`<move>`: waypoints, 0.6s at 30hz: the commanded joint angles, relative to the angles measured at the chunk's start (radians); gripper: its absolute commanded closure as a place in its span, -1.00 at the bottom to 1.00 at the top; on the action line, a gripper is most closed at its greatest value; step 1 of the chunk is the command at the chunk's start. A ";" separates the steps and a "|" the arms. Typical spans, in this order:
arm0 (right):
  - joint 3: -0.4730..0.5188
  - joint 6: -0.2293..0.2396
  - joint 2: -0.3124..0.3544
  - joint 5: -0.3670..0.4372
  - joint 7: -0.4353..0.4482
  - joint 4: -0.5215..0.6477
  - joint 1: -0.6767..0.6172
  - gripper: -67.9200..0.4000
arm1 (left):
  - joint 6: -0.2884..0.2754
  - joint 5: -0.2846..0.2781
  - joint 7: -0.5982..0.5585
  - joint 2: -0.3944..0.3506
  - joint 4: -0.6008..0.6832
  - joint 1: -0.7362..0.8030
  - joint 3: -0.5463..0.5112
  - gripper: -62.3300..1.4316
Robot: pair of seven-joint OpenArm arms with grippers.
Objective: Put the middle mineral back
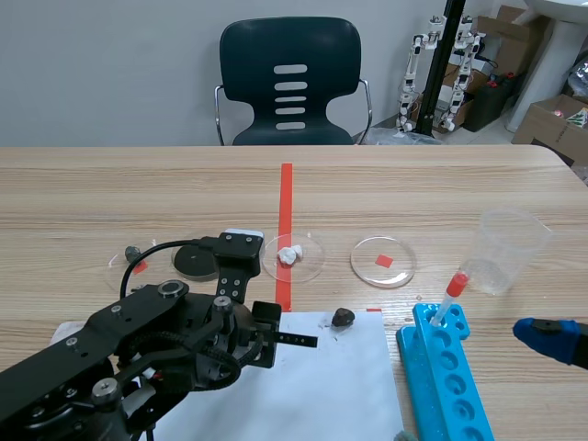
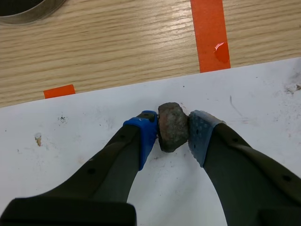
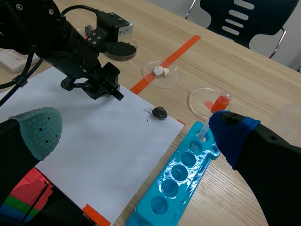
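Both pads (image 2: 201, 131) of left tool (image 2: 173, 136) tight against dark mineral (image 2: 172, 122)

Bare paper (image 1: 331, 386) surrounds the mineral (image 1: 343, 317) (blue rack (image 1: 412, 358) flanks the sheet).

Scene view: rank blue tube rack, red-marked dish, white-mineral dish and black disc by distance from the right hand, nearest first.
1. Blue tube rack, on the right, just beside the right hand.
2. Red-marked dish, right of the tape line.
3. White-mineral dish, at the tape line.
4. Black disc, far left.
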 commanded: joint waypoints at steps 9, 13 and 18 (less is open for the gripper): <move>0.004 -0.003 0.000 0.007 0.015 0.014 0.001 -1.00 | -0.003 0.005 -0.005 0.008 0.020 -0.008 -0.006 -0.51; 0.004 -0.003 0.000 0.007 0.015 0.014 0.001 -1.00 | -0.003 0.005 -0.015 0.007 0.020 -0.008 -0.006 -1.00; 0.004 -0.003 0.000 0.007 0.015 0.014 0.001 -1.00 | -0.011 0.006 -0.038 0.000 0.033 0.003 -0.008 -1.00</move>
